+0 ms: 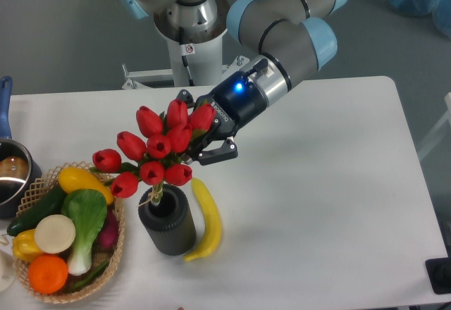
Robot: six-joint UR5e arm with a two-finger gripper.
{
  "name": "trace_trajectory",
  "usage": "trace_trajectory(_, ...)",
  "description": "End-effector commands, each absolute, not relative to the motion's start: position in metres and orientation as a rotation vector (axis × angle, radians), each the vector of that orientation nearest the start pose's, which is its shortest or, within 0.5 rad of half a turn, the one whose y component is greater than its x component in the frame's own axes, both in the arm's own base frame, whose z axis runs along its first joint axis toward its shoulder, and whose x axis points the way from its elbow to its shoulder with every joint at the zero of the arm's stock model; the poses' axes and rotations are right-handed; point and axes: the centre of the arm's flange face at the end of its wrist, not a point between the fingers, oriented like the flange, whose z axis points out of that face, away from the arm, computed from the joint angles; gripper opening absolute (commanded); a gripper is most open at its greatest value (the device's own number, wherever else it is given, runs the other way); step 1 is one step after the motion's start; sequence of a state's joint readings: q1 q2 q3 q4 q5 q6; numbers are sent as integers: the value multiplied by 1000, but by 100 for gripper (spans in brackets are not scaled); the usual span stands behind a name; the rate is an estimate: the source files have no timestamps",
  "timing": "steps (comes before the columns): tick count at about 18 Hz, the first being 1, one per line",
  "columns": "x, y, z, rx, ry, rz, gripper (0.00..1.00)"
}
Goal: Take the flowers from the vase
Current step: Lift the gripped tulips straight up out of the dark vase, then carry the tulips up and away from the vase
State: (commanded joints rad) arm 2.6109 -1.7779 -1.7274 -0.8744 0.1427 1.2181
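One claw [199, 139] clenched on my flowers [153, 153], gripping from the side so the buds aren't crushed. Bunch hangs above the vase [168, 221] near the table's front edge, stem tips at its mouth.

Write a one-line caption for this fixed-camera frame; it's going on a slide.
Pincer shut on the flowers, stems partly raised from the vase beside a banana.
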Motion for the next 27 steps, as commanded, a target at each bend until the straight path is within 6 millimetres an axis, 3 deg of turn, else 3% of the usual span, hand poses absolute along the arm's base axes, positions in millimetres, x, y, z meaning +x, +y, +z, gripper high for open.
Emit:
trace_trajectory(5, -369, 481, 490, -1674, 377, -366, 38)
trace_trajectory(9, -378, 475, 498, -1671, 375, -339, 38)
trace_trajectory(12, -398, 460, 509, -1678, 333, -311, 38)
trace_trajectory(14, -422, 441, 517, -1699, 269, -282, 38)
trace_trajectory(18, -465, 396, 505, -1763, 144, -207, 38)
trace_trajectory(24, -499, 356, 466, -2014, 16, -42, 38)
trace_trajectory(27, -513, 339, 461, -2153, -12, 78, 38)
